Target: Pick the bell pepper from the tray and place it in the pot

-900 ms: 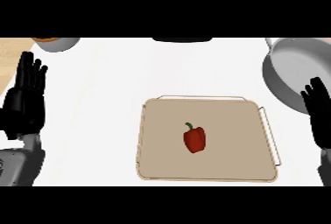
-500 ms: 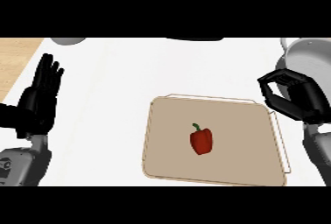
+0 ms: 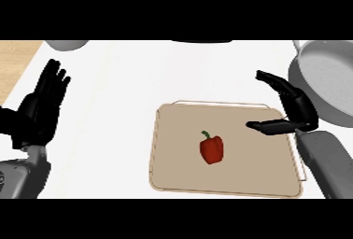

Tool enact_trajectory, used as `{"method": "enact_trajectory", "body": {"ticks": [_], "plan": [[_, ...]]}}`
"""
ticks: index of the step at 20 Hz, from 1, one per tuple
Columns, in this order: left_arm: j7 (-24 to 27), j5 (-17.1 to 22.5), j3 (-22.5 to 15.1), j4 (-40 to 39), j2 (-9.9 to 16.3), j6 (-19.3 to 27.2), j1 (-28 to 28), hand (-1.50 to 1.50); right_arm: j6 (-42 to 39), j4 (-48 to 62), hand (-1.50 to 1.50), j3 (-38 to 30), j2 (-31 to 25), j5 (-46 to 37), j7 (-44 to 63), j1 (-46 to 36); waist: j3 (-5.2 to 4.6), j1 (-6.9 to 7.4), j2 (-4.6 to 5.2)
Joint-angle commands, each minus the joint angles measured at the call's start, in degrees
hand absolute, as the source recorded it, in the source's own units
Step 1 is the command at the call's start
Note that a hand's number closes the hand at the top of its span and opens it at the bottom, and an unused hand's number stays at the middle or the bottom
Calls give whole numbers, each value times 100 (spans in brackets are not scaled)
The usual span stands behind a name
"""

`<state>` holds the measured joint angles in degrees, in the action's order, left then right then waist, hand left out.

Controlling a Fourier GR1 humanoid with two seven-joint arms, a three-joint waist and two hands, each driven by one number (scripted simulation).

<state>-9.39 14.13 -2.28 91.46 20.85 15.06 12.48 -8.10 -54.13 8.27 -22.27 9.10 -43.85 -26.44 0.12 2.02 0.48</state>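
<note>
Underneath everything lies the white kitchen counter (image 3: 131, 84), with a strip of light wooden surface (image 3: 17, 60) at its upper left corner. On the counter sits the flat beige square tray with rounded corners and a thin raised rim (image 3: 276, 189), a little to the right of the middle. At the right edge stands the round grey metal pot (image 3: 329, 84), partly cut off by the view. The black left hand (image 3: 38, 112) rests at the left side with its fingers straight and pointing up, well apart from the tray. The black right hand (image 3: 293, 114) is over the right upper corner of the tray, between the tray and the pot, its fingers spread wide and holding nothing. The small red bell pepper with a green stem (image 3: 212, 149) lies near the middle of the tray, to the left of the right hand and below it, not touching it.
</note>
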Motion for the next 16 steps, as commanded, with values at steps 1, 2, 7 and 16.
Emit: {"method": "enact_trajectory", "body": {"ticks": [1, 2, 7, 16], "plan": [[-234, -148, 26, 303, -42, 134, -223, 0, -437, 52, -150, 90, -63, -219, 122, -523, -11, -128, -48], [57, -177, -12, -85, -109, 14, -55, 0, -757, -68, -150, 286, -250, -310, 153, -414, -13, -168, -43], [-106, -65, 96, 7, -44, -12, -83, 0, -1391, -533, -150, 901, -945, -889, 1231, -888, -26, -164, -76], [-54, -186, 211, -172, -57, 13, 2, 0, -1806, -1970, -150, 2118, -800, -1931, 3086, -922, -24, -281, -87]]}}
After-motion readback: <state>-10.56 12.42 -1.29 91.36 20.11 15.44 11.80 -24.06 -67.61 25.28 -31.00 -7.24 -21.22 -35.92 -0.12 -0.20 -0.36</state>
